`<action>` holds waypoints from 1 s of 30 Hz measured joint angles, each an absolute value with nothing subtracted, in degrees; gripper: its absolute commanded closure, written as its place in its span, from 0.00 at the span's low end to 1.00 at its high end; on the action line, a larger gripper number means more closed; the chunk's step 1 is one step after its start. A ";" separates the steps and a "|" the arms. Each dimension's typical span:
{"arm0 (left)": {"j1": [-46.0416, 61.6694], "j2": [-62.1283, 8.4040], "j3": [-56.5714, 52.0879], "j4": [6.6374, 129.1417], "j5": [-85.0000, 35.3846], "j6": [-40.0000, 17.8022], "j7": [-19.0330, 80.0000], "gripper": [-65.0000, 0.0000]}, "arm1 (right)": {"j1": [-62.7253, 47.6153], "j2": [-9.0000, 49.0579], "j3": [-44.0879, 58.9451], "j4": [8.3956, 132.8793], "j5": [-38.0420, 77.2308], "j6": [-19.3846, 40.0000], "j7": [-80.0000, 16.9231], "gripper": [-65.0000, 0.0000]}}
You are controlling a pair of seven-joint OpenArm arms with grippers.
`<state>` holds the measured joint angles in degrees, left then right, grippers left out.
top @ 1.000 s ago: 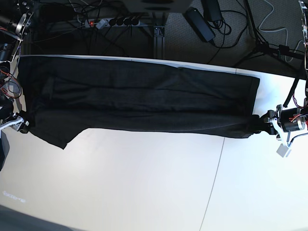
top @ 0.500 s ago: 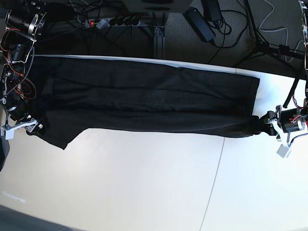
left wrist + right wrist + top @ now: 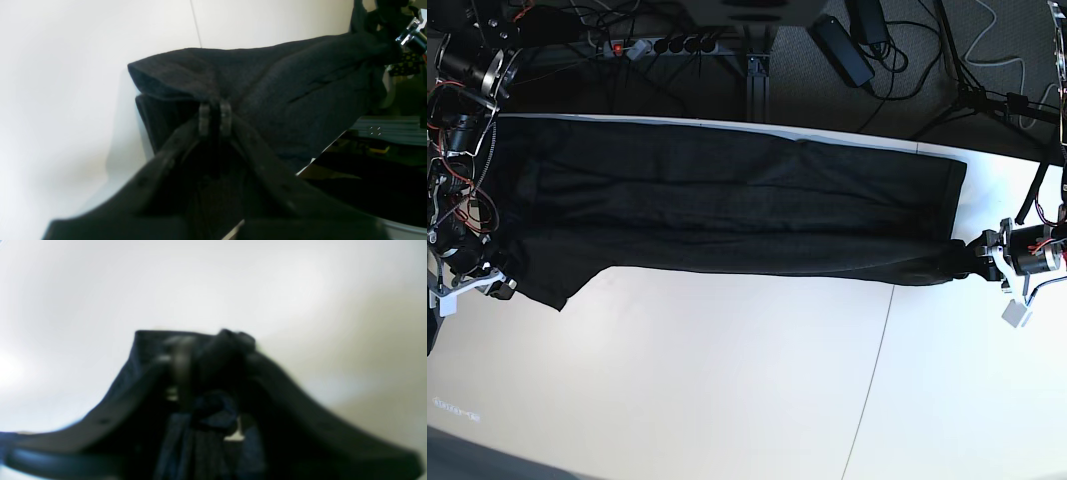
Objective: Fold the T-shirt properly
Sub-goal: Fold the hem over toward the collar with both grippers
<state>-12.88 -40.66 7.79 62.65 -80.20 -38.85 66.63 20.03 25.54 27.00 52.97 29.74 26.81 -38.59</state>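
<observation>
End effectors (image 3: 970, 258) amid T-shirt (image 3: 727, 205) folds

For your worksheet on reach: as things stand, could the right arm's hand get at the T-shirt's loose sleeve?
Probably yes: the right hand already sits at the T-shirt beside that sleeve, with nothing between.

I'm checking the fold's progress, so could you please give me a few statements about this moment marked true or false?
1. The T-shirt lies stretched across the far side of the table. True.
2. The left tool is shut on the shirt's edge. True.
3. A rainbow print shows on the shirt. False: only plain black fabric is visible.
4. The right tool hovers above bare table, far from the shirt. False: it is at the shirt's corner.
5. A power strip lies on the floor beyond the table. True.
</observation>
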 measured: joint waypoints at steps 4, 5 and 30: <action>-12.88 -40.66 7.79 62.65 -80.18 -38.85 66.63 1.00 | 19.92 25.54 27.00 52.97 29.02 26.81 -37.32 1.00; -12.88 -40.66 7.79 62.65 -80.20 -38.85 66.63 1.00 | 19.94 25.54 27.00 52.97 29.02 26.83 -37.32 1.00; -12.03 -40.80 7.79 62.74 -81.97 -38.85 73.73 0.60 | -12.97 26.50 30.55 104.16 43.40 28.49 -45.69 1.00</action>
